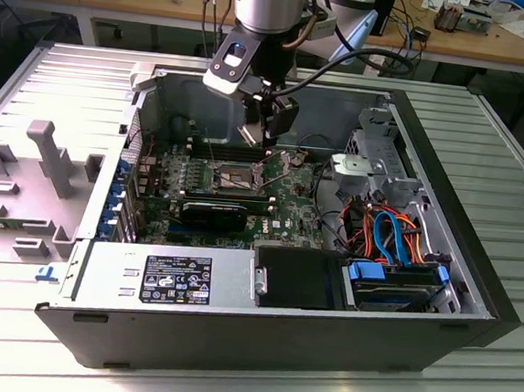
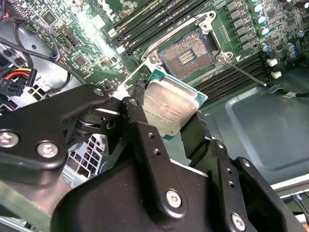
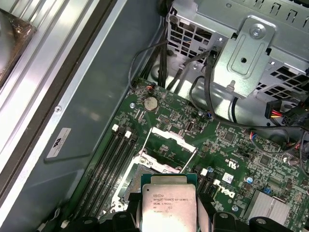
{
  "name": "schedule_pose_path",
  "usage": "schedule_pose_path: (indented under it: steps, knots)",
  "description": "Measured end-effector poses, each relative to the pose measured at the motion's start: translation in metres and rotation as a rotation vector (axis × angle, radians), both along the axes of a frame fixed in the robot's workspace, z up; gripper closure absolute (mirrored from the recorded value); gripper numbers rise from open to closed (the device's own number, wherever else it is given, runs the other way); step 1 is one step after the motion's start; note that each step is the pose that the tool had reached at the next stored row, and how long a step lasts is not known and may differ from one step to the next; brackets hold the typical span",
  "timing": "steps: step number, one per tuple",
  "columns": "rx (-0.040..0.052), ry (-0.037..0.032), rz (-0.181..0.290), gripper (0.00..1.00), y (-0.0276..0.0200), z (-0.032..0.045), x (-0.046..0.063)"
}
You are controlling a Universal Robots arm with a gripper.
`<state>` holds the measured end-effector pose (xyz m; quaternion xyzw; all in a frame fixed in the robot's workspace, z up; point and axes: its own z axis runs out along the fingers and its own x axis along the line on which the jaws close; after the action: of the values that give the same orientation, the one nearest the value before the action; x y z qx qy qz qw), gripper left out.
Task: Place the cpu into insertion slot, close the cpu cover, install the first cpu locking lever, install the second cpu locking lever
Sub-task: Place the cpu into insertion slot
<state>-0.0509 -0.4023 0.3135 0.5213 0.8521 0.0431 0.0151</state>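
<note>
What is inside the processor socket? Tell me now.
Nothing: the socket shows its bare dark centre in the second wrist view. The gripper holds the chip apart from it, hiding none there.

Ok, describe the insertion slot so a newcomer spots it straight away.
Look inside the open grey metal computer case, at the green circuit board. The insertion slot is the small square socket with a dark centre and silver metal rim, near the silvery square cpu held in the black pincer. Neighbouring memory slots are long, narrow and black.
</note>
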Motion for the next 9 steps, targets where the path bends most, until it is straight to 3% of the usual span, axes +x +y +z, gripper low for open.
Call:
schedule_pose_path:
  steps: [9]
  knots:
    - [0.0,0.0,-0.008,0.45,0.0,-0.0014,0.0]
